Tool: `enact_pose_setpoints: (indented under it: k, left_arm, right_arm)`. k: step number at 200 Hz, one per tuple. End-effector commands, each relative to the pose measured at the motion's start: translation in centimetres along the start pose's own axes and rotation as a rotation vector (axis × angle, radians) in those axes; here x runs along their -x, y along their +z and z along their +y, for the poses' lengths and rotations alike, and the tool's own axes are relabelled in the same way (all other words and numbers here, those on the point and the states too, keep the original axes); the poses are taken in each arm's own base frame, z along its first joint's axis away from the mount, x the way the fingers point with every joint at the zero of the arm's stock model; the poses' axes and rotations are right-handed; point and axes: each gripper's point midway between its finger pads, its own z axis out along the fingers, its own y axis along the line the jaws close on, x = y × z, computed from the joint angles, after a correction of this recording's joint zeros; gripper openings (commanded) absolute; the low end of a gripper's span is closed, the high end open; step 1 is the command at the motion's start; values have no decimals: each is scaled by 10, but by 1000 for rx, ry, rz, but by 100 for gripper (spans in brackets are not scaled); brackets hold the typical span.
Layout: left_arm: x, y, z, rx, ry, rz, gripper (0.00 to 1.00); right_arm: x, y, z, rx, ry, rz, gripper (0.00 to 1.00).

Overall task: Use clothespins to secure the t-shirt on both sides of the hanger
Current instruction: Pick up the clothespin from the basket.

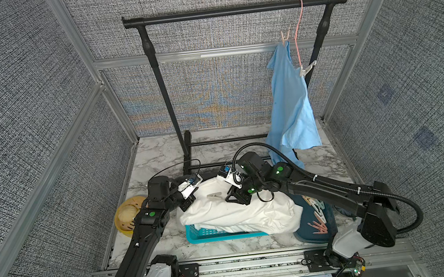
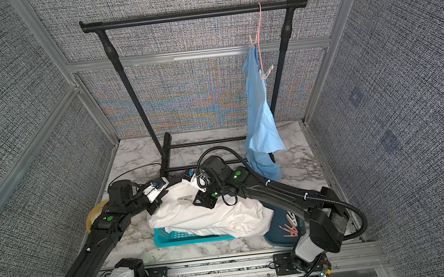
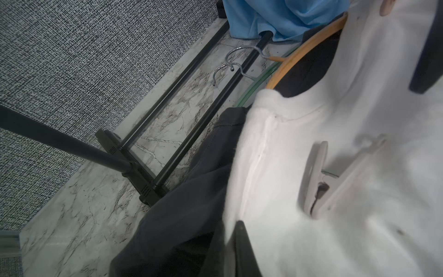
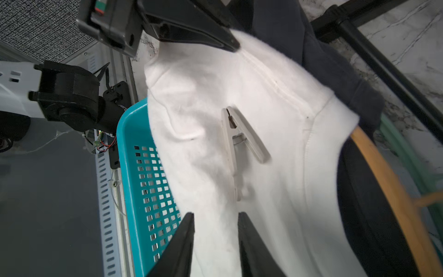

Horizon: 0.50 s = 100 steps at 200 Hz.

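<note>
1. Clothespin [image 4: 237, 144], beige-grey plastic: lying loose on its side on top of the white t-shirt [image 1: 240, 213], mouth shut on nothing; visible in both top views too.
2. Draped in a soft heap over the teal basket [image 1: 197, 236], that white t-shirt, with an orange hanger [image 4: 383, 172] showing at the neck opening and a dark garment [image 3: 187, 191] underneath.
3. Spread jaws on the right gripper [image 4: 215, 215], nothing between them, poised just short of the peg; splayed handle end seemingly the nearer one.
4. Tips pressed together on the left gripper [image 4: 230, 42], at the shirt's shoulder edge, apparently nipping a fold of fabric.
5. Handling, as a judgement: light, stiff, smooth, so likely to skid or roll on the yielding cloth. Best taken across the two splayed handle legs, squeezing against the spring to open the mouth. Limp fabric beneath easily caught along with it.
6. Elsewhere: blue t-shirt [image 1: 290, 104] hanging on the rack [image 1: 230, 11] with two pegs at its hanger; spare clothespins [image 1: 320, 224] in a dark tray [image 1: 303, 230] beside the basket.
</note>
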Motion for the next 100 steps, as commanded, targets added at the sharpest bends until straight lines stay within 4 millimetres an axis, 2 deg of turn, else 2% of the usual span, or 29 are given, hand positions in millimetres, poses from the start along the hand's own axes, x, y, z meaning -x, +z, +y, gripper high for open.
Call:
enact_pose_setpoints:
  k: [1,100]
  left_arm:
    - [12,-1,7,21,6,-45,0]
    - [12,0,5,6,8,-43,0]
  right_arm:
    - [-2,3,-1,0,51,24,34]
    - [-13,28,-13,-18,15,94,30]
